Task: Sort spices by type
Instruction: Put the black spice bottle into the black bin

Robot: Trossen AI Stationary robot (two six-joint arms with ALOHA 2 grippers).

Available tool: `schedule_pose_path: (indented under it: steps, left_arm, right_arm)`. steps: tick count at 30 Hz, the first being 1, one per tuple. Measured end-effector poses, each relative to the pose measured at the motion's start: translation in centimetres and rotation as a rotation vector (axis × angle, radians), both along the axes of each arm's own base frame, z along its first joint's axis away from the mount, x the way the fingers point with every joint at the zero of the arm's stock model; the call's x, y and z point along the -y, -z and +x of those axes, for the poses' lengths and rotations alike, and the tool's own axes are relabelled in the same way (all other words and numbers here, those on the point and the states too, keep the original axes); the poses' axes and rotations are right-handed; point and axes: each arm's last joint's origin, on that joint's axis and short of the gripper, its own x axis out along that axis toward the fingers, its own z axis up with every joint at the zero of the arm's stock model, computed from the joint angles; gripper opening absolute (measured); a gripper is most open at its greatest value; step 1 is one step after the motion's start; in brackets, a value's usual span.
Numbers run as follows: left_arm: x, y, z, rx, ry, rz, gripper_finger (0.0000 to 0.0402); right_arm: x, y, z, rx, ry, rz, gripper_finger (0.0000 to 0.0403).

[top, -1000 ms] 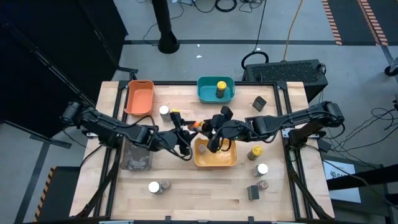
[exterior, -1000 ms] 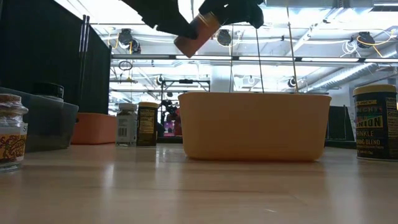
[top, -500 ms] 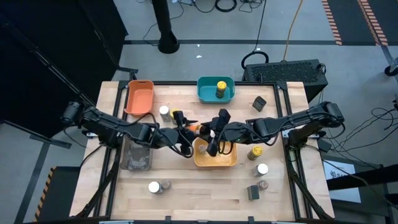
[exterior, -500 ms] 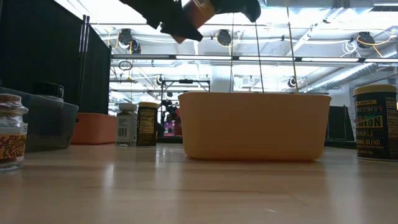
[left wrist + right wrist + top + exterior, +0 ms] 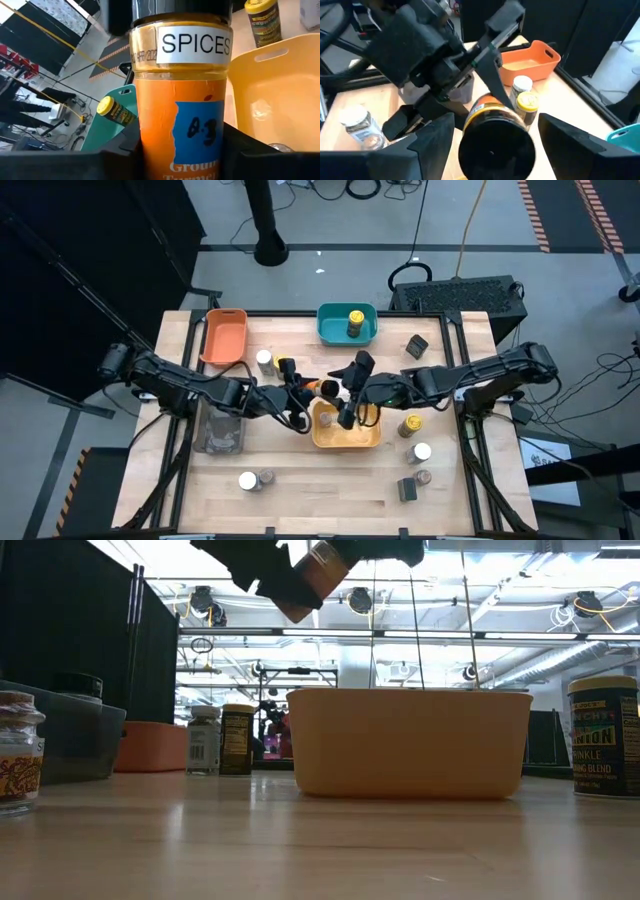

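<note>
- Wooden table (image 5: 300,470) from the high view: both arms meet over its middle, just above the far-left corner of the yellow bin (image 5: 346,427); the orange bin (image 5: 223,335) and teal bin (image 5: 347,324) sit along the far edge, the grey bin (image 5: 220,430) near the left edge
- left gripper (image 5: 300,392) is clamped on an orange spice jar (image 5: 318,386), held up in the air; the left wrist view shows it best: the jar (image 5: 182,95) fills the shot, black lid, a "SPICES" sticker, fingers hugging both sides
- right gripper (image 5: 352,388) sits right at the jar's lid end; right wrist view looks down on the black lid (image 5: 496,150) with its fingers spread either side, not pinching it as far as I can see
- low view only gives the jar (image 5: 318,568) tilted high above the yellow bin (image 5: 408,743); can't tell the grippers apart there
- other jars: one yellow-lidded in the teal bin (image 5: 354,323); a pair left of the held jar (image 5: 272,362); several near the right edge (image 5: 415,450); two by the near edge (image 5: 255,480)
</note>
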Motion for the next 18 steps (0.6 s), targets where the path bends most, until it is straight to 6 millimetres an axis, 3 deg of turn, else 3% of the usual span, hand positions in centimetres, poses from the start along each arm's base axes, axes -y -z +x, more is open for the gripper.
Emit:
schedule_pose_path:
  steps: [10, 13, 18]
  left_arm:
    - [0.8, -0.1, 0.1, 0.030, 0.102, -0.117, 0.0150]
    - [1.6, -0.4, 0.2, 0.087, 0.186, -0.163, 0.0150]
    - [2.3, 1.3, -0.8, 0.298, 0.312, -0.229, 0.0150]
  right_arm:
    - [-1.8, -3.9, -4.3, 0.106, -0.117, -0.116, 0.0265]
    - [-2.8, -2.7, -5.1, 0.122, -0.103, -0.185, 0.0265]
    - [-4.2, 0.9, -6.9, 0.197, -0.104, -0.328, 0.0265]
